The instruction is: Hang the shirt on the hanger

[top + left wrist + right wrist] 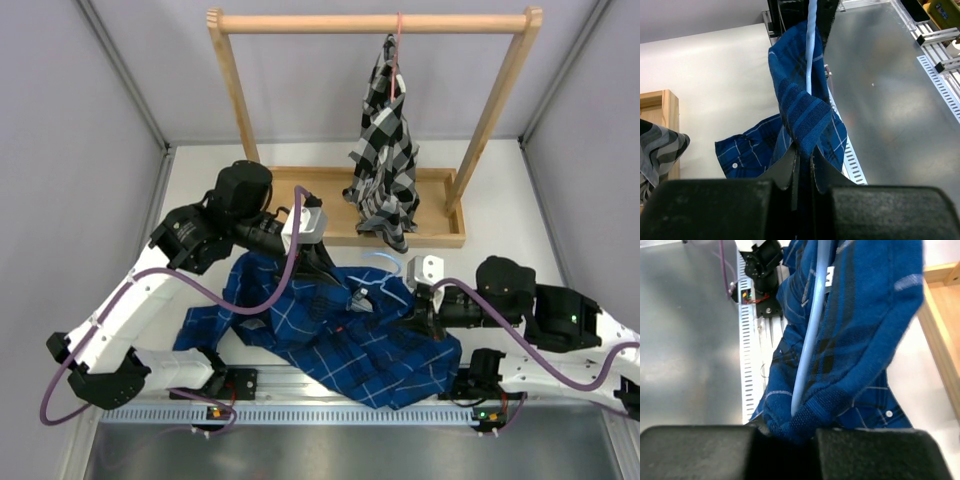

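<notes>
The dark blue plaid shirt point(330, 335) hangs crumpled over the table between my arms, held up by both grippers. The light blue hanger point(385, 263) shows its hook just above the shirt, and its wire runs inside the fabric. My left gripper point(325, 268) is shut on a fold of the shirt point(802, 112), with the hanger wire point(811, 45) running away above it. My right gripper point(412, 322) is shut on a bunched shirt edge point(840, 395), where one end of the hanger wire point(812, 325) disappears into the cloth. The shirt also drapes to the left point(747, 150).
A wooden rack point(375, 20) stands at the back on a wooden base point(300, 190). A black-and-white checked shirt point(385, 150) hangs from it on a pinkish-red hanger point(398, 40). A slotted metal rail point(300, 408) runs along the near table edge.
</notes>
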Motion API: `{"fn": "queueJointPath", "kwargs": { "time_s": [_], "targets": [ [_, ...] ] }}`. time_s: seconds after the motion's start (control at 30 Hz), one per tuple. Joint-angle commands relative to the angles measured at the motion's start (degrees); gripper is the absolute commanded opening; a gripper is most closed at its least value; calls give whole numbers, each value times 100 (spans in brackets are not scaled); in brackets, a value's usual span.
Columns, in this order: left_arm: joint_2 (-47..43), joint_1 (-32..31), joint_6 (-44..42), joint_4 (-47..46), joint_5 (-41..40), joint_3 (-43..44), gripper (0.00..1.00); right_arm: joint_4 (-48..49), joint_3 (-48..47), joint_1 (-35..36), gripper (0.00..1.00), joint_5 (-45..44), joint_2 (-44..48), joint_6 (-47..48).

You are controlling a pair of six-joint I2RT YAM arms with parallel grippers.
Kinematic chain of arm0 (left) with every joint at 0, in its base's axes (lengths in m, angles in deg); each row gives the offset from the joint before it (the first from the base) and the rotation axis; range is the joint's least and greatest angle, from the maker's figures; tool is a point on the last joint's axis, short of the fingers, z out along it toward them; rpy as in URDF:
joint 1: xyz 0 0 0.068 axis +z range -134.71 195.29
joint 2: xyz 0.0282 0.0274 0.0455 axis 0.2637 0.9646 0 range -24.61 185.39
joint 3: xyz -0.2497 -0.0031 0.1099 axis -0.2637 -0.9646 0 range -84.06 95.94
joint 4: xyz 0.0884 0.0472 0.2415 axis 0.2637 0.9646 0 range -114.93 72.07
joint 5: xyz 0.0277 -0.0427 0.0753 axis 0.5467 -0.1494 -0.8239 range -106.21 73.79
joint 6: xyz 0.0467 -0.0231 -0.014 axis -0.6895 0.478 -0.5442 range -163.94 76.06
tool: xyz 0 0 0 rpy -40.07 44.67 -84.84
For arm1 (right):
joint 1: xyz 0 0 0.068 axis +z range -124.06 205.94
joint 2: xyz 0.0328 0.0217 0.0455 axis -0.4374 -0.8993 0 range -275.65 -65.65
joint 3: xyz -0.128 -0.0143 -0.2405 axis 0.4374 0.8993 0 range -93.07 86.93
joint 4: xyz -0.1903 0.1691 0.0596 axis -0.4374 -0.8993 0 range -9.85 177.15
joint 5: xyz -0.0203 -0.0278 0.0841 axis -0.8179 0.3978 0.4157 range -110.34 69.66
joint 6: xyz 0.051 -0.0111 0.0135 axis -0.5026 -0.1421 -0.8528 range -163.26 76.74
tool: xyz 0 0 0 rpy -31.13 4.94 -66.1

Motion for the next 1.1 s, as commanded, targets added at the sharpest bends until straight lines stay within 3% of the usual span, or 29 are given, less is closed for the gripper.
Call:
{"fn": "queueJointPath", "kwargs": {
  "time_s": [0.0,0.1,0.13,0.17,0.2,0.33,0.57,0.77,0.83,0.9,1.0,1.07],
  "targets": [
    [-91,23,15,-119,15,-32,0,856,20,47,0,-202,251,-17],
    [-153,32,24,-119,-126,-23,0,891,64,47,0,-283,383,-35],
    [-188,32,32,-145,-126,-23,0,900,73,47,5,-291,409,-53],
    [-214,41,59,-171,-135,-14,0,882,90,47,38,-309,462,-70],
    [-267,41,85,-232,-135,-6,0,874,116,47,46,-353,497,-96],
    [-355,67,217,-400,-100,12,0,707,222,47,52,-441,848,-114],
    [-311,76,331,-470,286,214,0,461,451,47,47,-555,1420,-149],
    [-285,76,305,-479,384,373,0,750,608,47,46,-451,1263,-114],
    [-320,76,331,-557,314,311,0,925,740,47,35,-266,1069,-149],
    [-399,76,497,-716,296,136,0,1101,889,47,31,-11,955,-167],
    [-496,76,683,-1032,208,-101,0,1357,917,47,5,244,893,-167],
    [-531,76,761,-1085,-63,-181,0,1409,847,47,0,245,937,-167]
  ]
}}
